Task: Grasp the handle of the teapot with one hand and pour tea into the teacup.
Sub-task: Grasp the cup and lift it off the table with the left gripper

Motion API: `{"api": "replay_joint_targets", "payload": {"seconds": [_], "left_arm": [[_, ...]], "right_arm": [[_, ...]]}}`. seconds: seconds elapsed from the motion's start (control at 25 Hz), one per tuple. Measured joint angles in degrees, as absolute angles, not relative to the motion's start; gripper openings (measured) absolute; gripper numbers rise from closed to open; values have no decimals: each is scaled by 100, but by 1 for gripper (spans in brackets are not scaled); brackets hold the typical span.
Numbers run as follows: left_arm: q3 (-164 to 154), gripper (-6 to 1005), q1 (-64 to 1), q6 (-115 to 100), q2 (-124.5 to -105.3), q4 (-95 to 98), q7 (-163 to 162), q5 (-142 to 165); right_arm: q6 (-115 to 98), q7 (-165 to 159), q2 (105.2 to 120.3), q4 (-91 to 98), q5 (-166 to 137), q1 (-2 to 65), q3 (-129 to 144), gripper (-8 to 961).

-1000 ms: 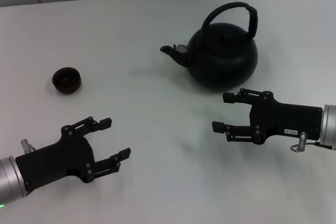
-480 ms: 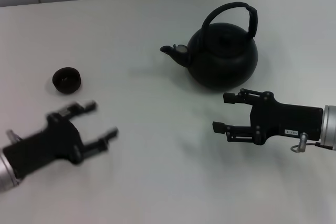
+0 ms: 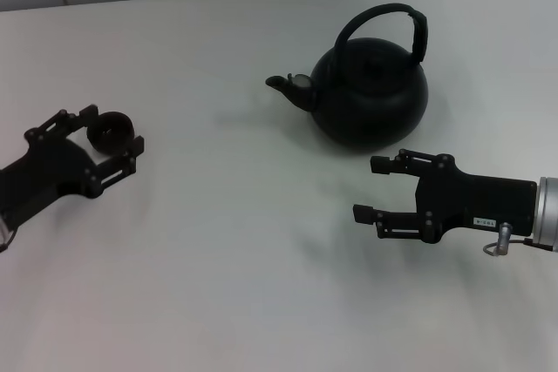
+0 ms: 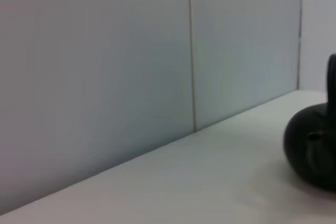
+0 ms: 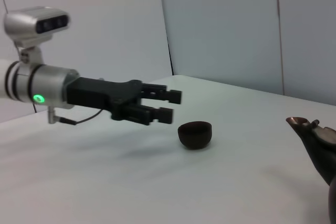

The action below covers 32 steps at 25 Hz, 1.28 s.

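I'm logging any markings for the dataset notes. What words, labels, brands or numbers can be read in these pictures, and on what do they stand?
Small white label on the right gripper body: print too small to read.
Teapot, its handle, teacup, left gripper, table: no lettering visible.
No legible text anywhere.

Left gripper (image 3: 112, 138) at far left, arm reaching in from the left edge, fingers spread apart, pointing right and away; in the right wrist view it hangs above the surface. Right gripper (image 3: 373, 187) at near right, arm entering from the right edge, level, fingers parted, pointing left.
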State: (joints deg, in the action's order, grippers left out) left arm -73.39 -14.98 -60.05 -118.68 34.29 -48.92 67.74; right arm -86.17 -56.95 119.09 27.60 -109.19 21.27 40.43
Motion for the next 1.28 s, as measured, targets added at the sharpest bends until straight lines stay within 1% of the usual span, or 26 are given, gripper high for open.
{"api": "replay_joint_targets", "payload": {"seconds": [0.28,0.48,1.04,1.28], "left_arm": [[-7303,790,-2008,-5520,-11872,2979,-4591,6766],[-7295,790,-2144,-5242,-11861,2899,-4558,6758],[-7341,788,-2208,-4944,-11826,2895,-4742,6795],[-7356,788,-2330,-4861,-11820,2759,-4803,6811]], "right_arm": [[-8707,-5696,11913,2772,-10891,2126,4043,829],[-8710,-5696,11916,2777,-10886,2126,4043,829],[-8763,-5690,11918,2781,-10908,2127,4043,828],[-8771,-5691,11918,2794,-10914,2127,4043,828]]}}
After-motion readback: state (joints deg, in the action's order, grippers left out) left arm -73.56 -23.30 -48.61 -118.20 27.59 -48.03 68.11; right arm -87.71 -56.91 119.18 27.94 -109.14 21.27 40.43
